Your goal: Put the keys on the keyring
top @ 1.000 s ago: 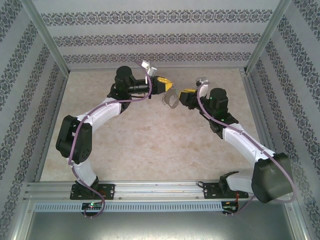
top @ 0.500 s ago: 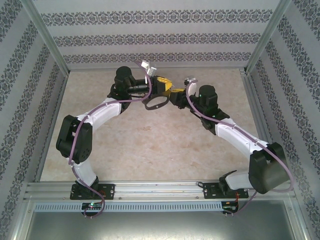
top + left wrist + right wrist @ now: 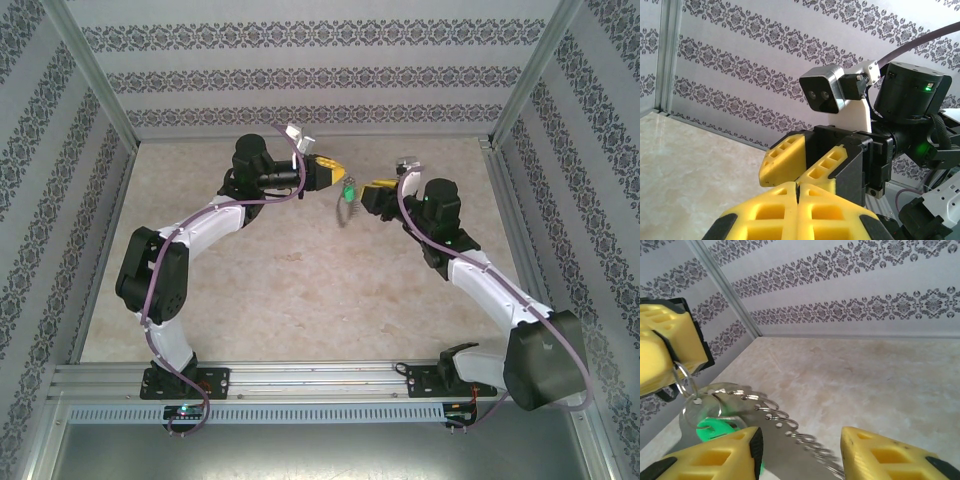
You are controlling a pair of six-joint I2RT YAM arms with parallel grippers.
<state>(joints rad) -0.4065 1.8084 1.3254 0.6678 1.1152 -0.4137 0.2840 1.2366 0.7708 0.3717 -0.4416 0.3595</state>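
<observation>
My left gripper (image 3: 342, 180) is shut, and the keyring (image 3: 344, 210) hangs from its yellow fingertips (image 3: 662, 357) by a small wire ring. The keyring (image 3: 765, 412) is a grey metal loop with a fringe of little rings along one edge. A key (image 3: 710, 429) with a green head (image 3: 347, 193) hangs against the loop just below that wire ring. My right gripper (image 3: 363, 191) faces the left one from the right, open. Its fingers (image 3: 715, 457) stand just short of the loop without closing on it. In the left wrist view my left gripper (image 3: 798, 186) shows pressed shut, with the right gripper's fingers (image 3: 787, 160) just beyond.
Both grippers hang above the far middle of the beige tabletop (image 3: 300, 290). Patterned walls (image 3: 300, 80) and metal frame posts (image 3: 95, 90) close in the back and sides. The arm bases sit on the rail (image 3: 320, 380) at the near edge.
The right gripper had pushed left against the left one, then drew back right and opened wider. The keyring, earlier spread flat between the grippers, now hangs from the left gripper with the green key showing.
</observation>
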